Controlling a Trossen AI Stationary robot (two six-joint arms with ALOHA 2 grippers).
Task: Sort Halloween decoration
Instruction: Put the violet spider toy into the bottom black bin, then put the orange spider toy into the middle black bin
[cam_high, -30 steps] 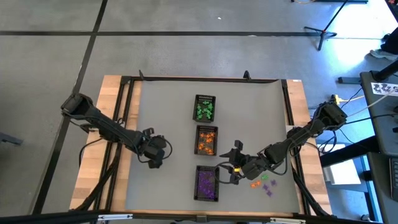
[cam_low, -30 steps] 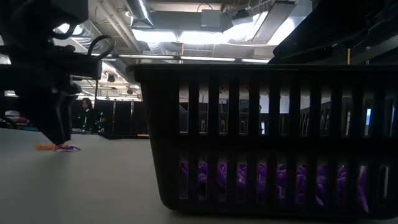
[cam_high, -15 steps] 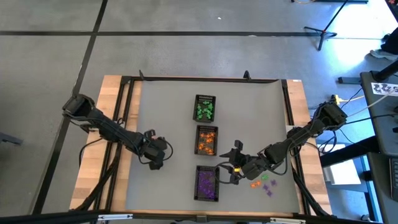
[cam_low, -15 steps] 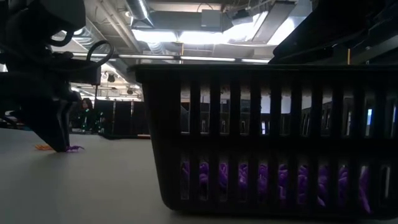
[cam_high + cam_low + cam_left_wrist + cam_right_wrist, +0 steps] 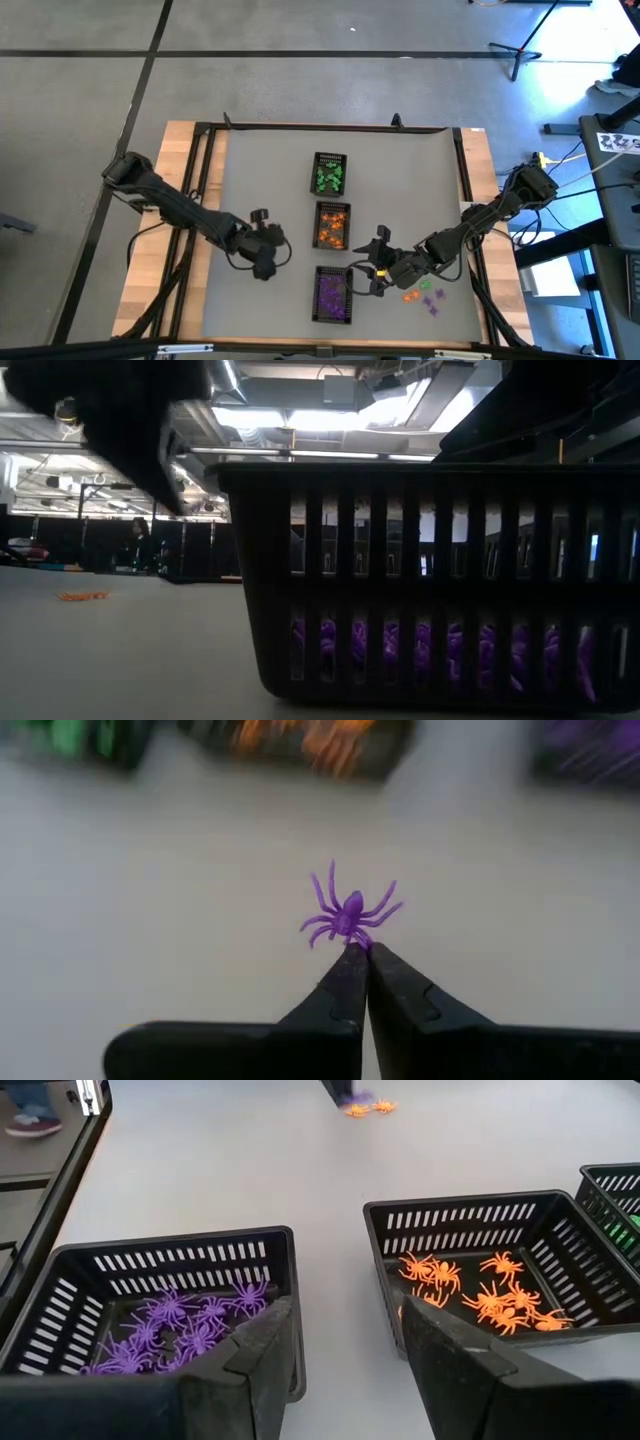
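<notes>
My left gripper (image 5: 362, 958) is shut on one purple spider (image 5: 348, 914) of the Halloween decoration, above the table left of the trays (image 5: 266, 262). In a row down the table's middle stand three black mesh trays: green spiders (image 5: 330, 176), orange spiders (image 5: 333, 226), purple spiders (image 5: 333, 294). My right gripper (image 5: 347, 1310) hangs open and holds nothing, right of the purple tray (image 5: 373, 268). A few orange spiders (image 5: 85, 596) lie on the table where the left gripper was. My left gripper pinches the purple spider by the legs at its head end between its two fingers, only at their free ends. The fingers slant downward. The spider sticks out beyond the fingertips, legs spread, lifted clear of the table.
Several loose orange, green and purple trinkets (image 5: 425, 294) lie near the table's right front, beside my right arm. The table's far part is bare grey. Black frame rails (image 5: 210, 180) run along the table's sides.
My left gripper has shut on the purple spider that lay beside the orange ones, then risen and moved toward the table's right, toward the trays. The purple spider is lifted clear; the orange ones stay on the table.
</notes>
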